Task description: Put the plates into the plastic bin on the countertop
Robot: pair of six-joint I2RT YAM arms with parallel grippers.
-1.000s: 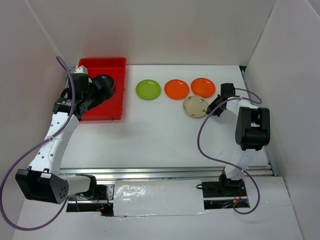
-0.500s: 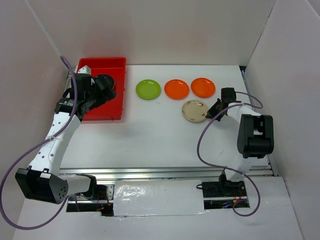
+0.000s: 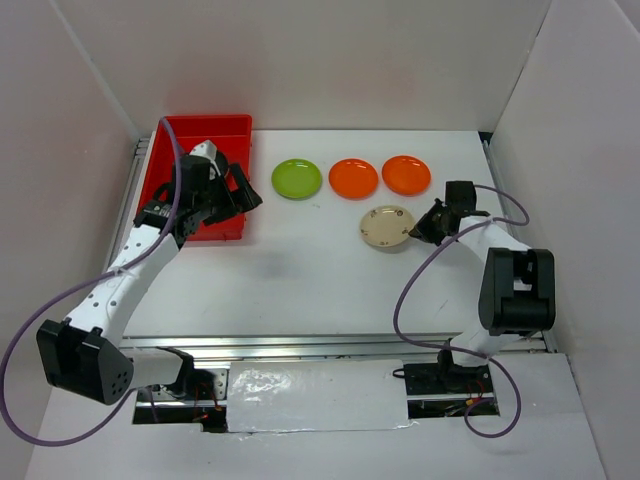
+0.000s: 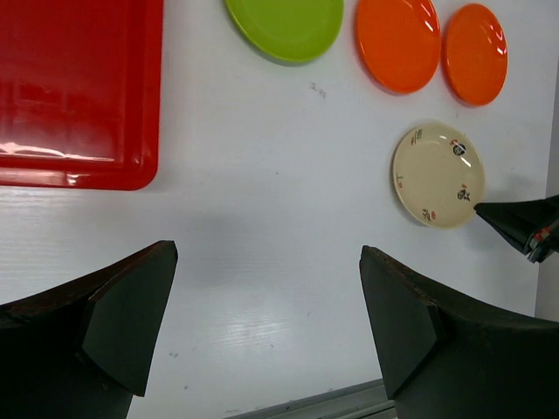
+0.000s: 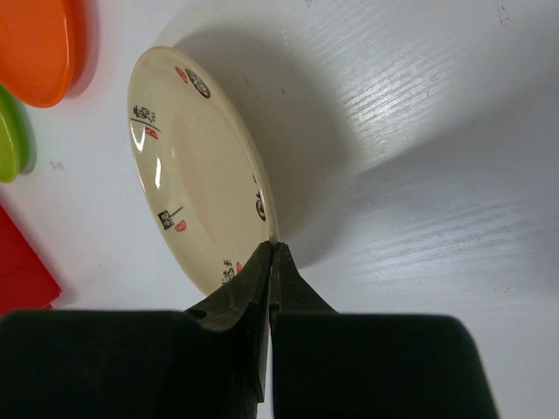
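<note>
The red plastic bin point(image 3: 200, 130) stands at the far left of the white countertop point(image 3: 300, 270). My left gripper point(image 3: 243, 195) is open and empty over the bin's right rim. In the left wrist view its jaws stand wide apart over bare countertop. A lime green plate point(image 3: 297, 179) and two orange plates point(image 3: 353, 178) point(image 3: 406, 175) lie in a row. My right gripper point(image 3: 420, 228) is shut on the right rim of a cream patterned plate point(image 3: 388, 226). In the right wrist view the cream plate point(image 5: 192, 175) is tilted up on its edge. The green plate and one orange plate are partly in view.
White walls enclose the countertop on three sides. A metal rail point(image 3: 330, 345) runs along the near edge by the arm bases. The left wrist view shows the bin's near rim point(image 4: 79, 170), the green plate point(image 4: 284, 26) and the right gripper's tip point(image 4: 515, 223).
My left gripper has moved a little right over the bin, toward the green plate. My right gripper has drawn the cream plate a little nearer, away from the orange plates.
</note>
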